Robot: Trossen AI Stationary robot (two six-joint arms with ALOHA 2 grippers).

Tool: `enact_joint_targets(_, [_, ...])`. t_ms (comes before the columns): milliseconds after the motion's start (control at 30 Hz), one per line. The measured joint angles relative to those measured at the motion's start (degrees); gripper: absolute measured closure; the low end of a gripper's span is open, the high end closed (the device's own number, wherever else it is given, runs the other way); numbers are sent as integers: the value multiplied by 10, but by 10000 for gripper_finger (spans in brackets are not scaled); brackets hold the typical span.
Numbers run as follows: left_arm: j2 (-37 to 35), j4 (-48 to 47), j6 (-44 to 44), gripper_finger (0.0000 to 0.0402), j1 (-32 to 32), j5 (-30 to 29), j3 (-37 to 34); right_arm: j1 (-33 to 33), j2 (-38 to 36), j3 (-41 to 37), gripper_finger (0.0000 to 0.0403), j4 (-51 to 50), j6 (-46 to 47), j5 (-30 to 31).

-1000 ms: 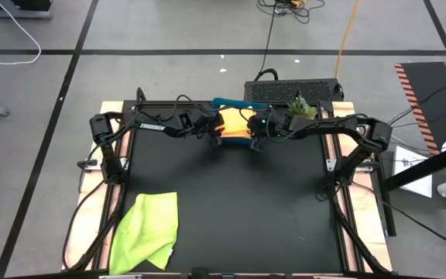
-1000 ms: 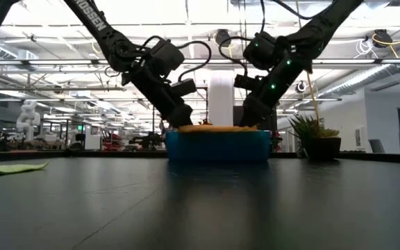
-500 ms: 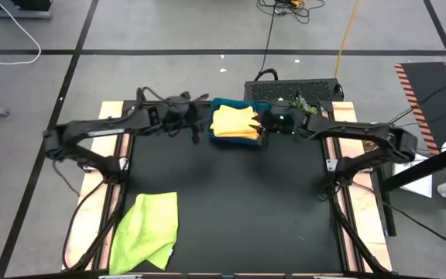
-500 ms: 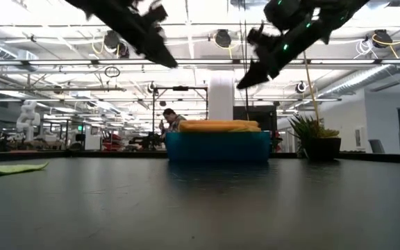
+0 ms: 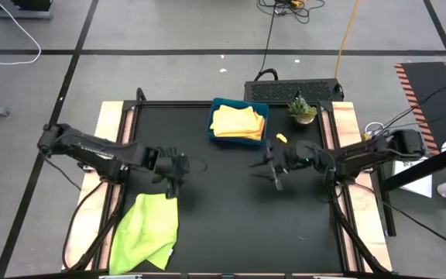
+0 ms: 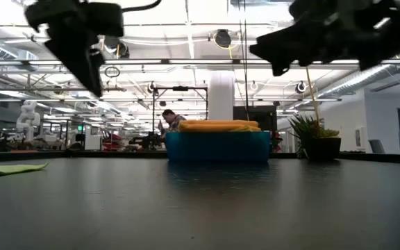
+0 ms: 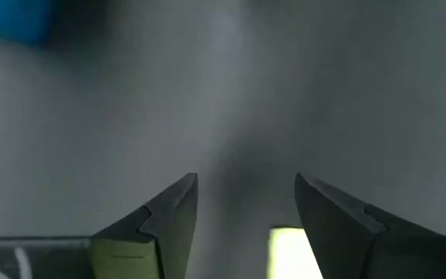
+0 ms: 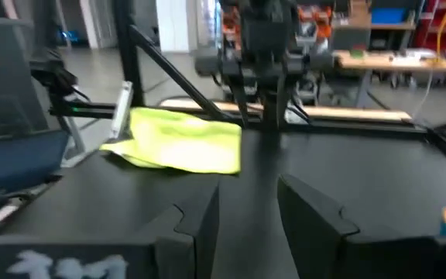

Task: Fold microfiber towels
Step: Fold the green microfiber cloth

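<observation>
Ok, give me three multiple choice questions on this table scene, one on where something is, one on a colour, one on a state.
1. Where is the lime green towel?
A. in the blue tray
B. on the table's near left corner
C. held by the right claw

2. What colour are the towels in the blue tray?
A. yellow and orange
B. blue
C. lime green

3. How is the left claw?
A. shut on a towel
B. open, empty
C. out of view

Answers: 1 B, the high view shows it lying there; 2 A, folded yellow and orange towels fill the tray; 3 B, the left wrist view shows a bare gap.
</observation>
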Motion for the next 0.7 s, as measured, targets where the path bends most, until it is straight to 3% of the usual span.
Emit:
enact_joint_targets(200, [3,117,-144,183,-56,29,-120,93,0,-42,277,52,-9,114])
enact_joint_targets(333, [2,136,-181,183,-60,54,-182,127,0,-43,277,54,-16,141])
enact_joint_targets(700, [0,218,-135,184,-42,89,-258,139,11,-43,277,58,-42,159])
